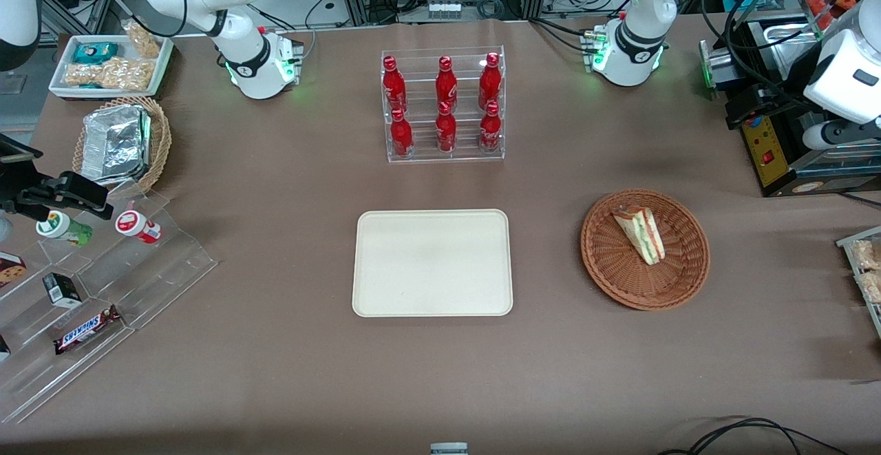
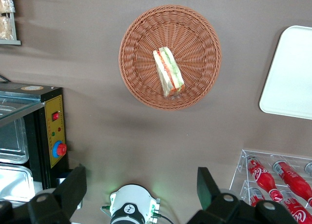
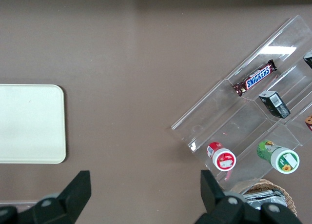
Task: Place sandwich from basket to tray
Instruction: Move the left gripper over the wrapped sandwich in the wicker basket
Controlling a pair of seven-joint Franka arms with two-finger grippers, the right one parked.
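Sandwich, a small clear-wrapped triangular wedge of white bread with green and pink-red filling (image 1: 641, 235), lies on its side in the round reddish-brown woven wicker basket (image 1: 681, 272), so the pick has not begun; this looks like the approach step. Left claw (image 2: 141, 187) hangs high over the brown worktop (image 1: 275, 372), well apart from the basket, with its 2 black fingers (image 2: 73, 187) spread wide and nothing between them. Next move, as I judge it: descend over the wedge, line the fingers across its 2 flat bread faces, close gently since wrap and bread will give. Flat cream rectangular tray with rounded corners (image 1: 385, 303) sits beside the basket toward the parked arm's end, bare. Hard to make out: the claw itself is partly hidden in the front view, and the tray is cut off in both wrist views.
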